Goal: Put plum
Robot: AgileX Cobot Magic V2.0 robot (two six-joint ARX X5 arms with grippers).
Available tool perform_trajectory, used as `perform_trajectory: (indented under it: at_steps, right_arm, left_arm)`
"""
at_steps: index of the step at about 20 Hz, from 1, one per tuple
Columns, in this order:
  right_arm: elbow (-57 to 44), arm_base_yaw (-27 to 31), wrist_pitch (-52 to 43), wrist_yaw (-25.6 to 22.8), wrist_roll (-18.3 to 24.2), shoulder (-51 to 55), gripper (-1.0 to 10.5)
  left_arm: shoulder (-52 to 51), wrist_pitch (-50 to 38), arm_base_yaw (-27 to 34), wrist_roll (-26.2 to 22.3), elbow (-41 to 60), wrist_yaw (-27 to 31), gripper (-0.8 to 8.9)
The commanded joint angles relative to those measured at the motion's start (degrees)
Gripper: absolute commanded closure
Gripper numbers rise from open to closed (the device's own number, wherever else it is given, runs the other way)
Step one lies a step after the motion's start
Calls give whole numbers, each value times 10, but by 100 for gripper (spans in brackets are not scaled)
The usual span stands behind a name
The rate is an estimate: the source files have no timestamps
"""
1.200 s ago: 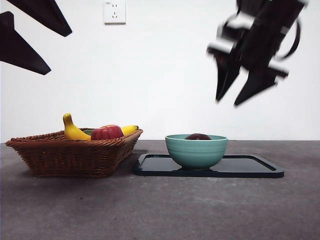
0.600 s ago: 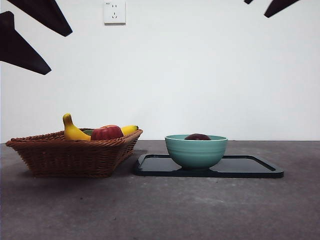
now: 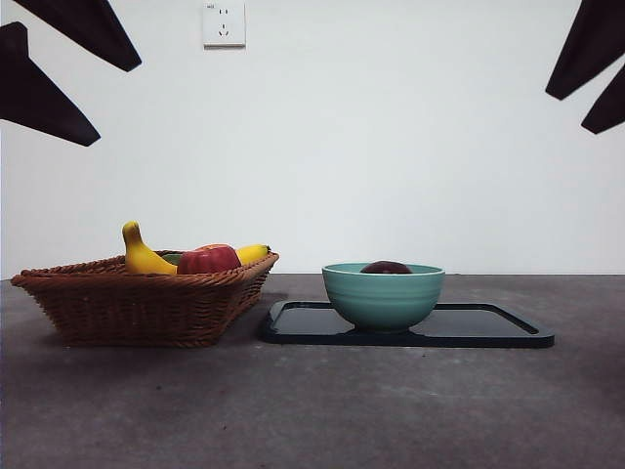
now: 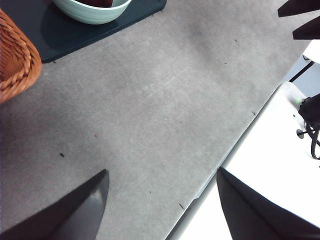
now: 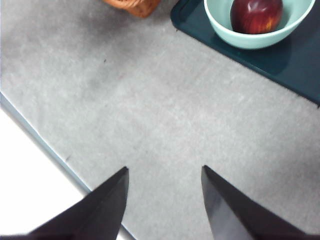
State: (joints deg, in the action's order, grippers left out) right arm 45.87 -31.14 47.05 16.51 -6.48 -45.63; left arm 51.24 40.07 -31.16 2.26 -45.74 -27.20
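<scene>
- Your plum (image 5: pixel 256 15) lies inside the teal bowl (image 3: pixel 383 293), its dark top just showing above the rim in the front view. By the look of it, the placing is done.
- The bowl stands on the dark tray (image 3: pixel 488 327), which probably serves as the drop zone, next to the wicker basket (image 3: pixel 137 298).
- The basket holds a banana (image 3: pixel 142 256) and a red apple (image 3: pixel 208 259), apart from the bowl.
- Your right gripper (image 5: pixel 165 200) hangs high over bare table near its edge, jaws apart and holding nothing: a parked pose, I judge.
- Your left gripper (image 4: pixel 162 200) also waits high near the table edge, jaws spread and empty, well clear of the fruit.
</scene>
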Motion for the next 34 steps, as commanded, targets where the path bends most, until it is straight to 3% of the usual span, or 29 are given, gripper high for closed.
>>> perform_trajectory:
  at_steps: [1, 19, 25, 29, 34]
  right_arm:
    - [4, -5, -9, 2, -8, 1, 715]
    - [4, -5, -8, 2, -8, 1, 715]
    - [4, -5, -8, 2, -8, 1, 715]
    - [4, -5, -7, 2, -8, 1, 715]
    - [4, -5, -7, 2, -11, 1, 715]
  left_arm:
    - [3, -7, -3, -1, -5, -3, 471]
    - [3, -10, -3, 0, -5, -3, 471]
    - [19, -94, -12, 73, -20, 11, 471]
    - [96, -97, -23, 77, -96, 63, 471]
    - [254, -97, -23, 72, -235, 82, 471]
